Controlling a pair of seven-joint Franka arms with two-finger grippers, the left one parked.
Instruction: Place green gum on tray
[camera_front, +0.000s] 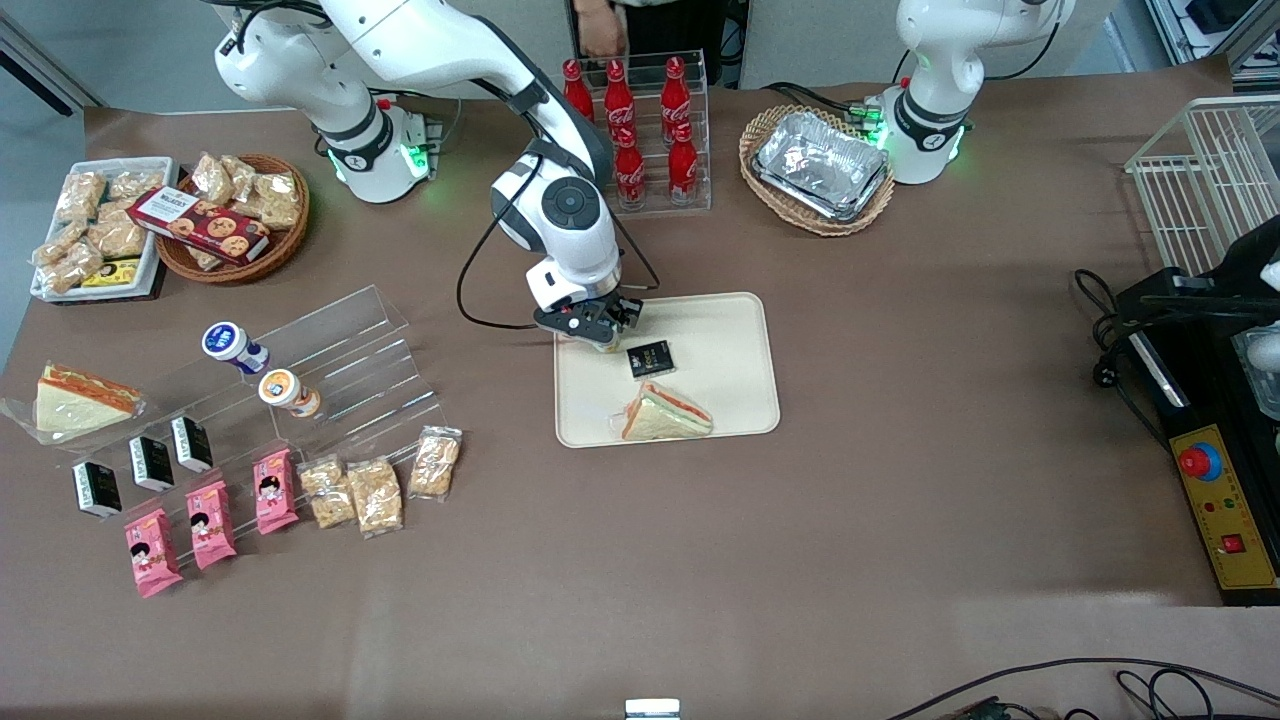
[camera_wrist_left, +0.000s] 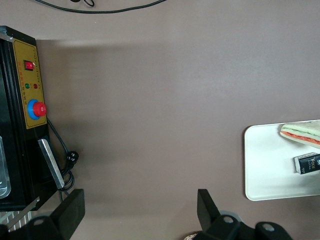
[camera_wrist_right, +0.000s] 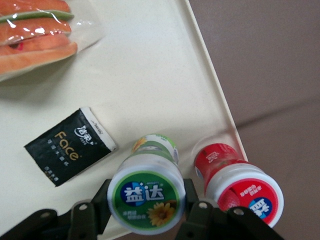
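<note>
The green gum (camera_wrist_right: 147, 192), a small bottle with a green-and-white lid, stands upright on the beige tray (camera_wrist_right: 150, 85) near its rim. My right gripper (camera_wrist_right: 147, 200) is shut on the gum, one finger on each side of the lid. In the front view the gripper (camera_front: 592, 332) hangs low over the tray's (camera_front: 730, 330) corner nearest the working arm's base, and hides most of the gum. A red-lidded bottle (camera_wrist_right: 240, 187) stands on the tray right beside the gum.
A black packet (camera_front: 650, 358) and a wrapped sandwich (camera_front: 665, 415) lie on the tray, nearer the front camera than the gripper. A cola bottle rack (camera_front: 640, 130) stands close to the arm. A clear stepped shelf holds a blue-lidded bottle (camera_front: 233, 347) toward the working arm's end.
</note>
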